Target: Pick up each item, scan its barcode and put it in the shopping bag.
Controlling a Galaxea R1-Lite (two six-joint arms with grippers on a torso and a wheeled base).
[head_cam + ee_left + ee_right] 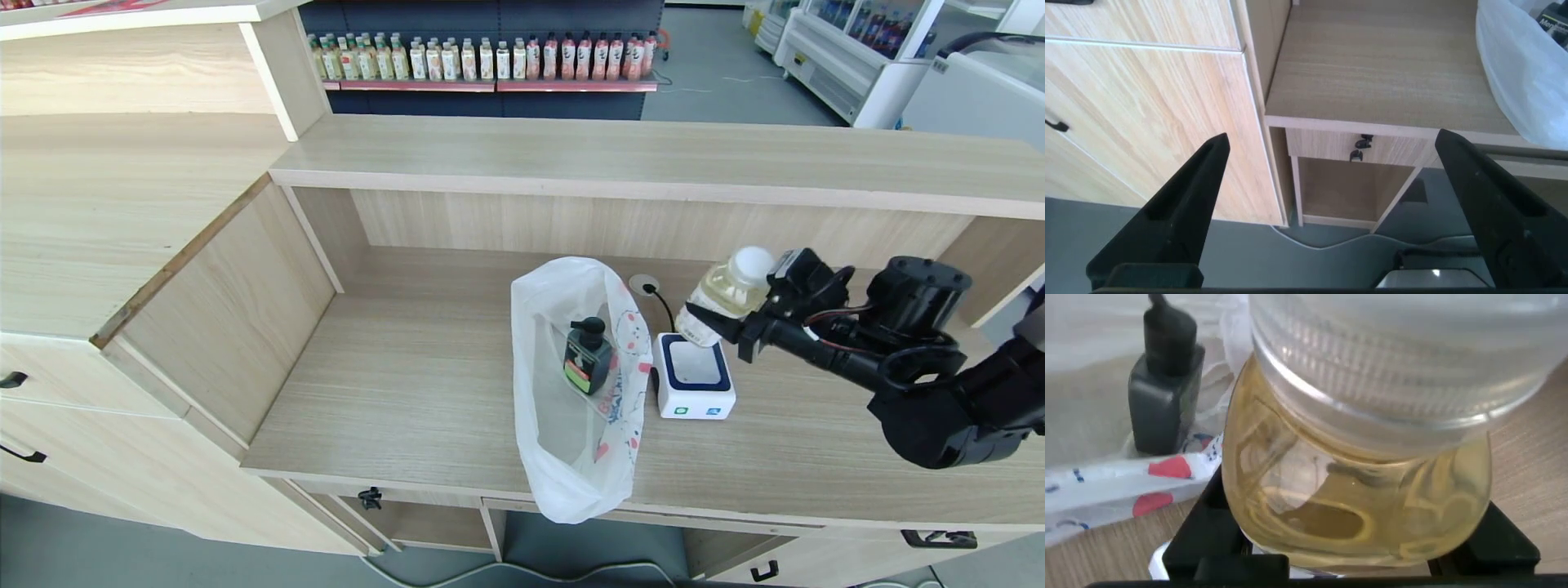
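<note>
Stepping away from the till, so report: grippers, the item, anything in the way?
Right gripper shut on clear yellow-liquid bottle with white cap, over white blue-framed scanner. Left gripper open, empty. White plastic shopping bag beside scanner, nothing between.

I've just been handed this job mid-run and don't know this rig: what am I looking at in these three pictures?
It is a two-armed robot at a wooden counter. The wide picture comes from a camera on its head; the other two from cameras on its wrists. The right end effector is shut on a clear bottle of yellowish liquid with a white cap, held tilted just above the white scanner; the right wrist picture shows that bottle close up. Beside the scanner stands an open white bag with a dark pump bottle inside. The left end effector is open, holding nothing, raised above the height of the counter top, by the counter's edge.
</note>
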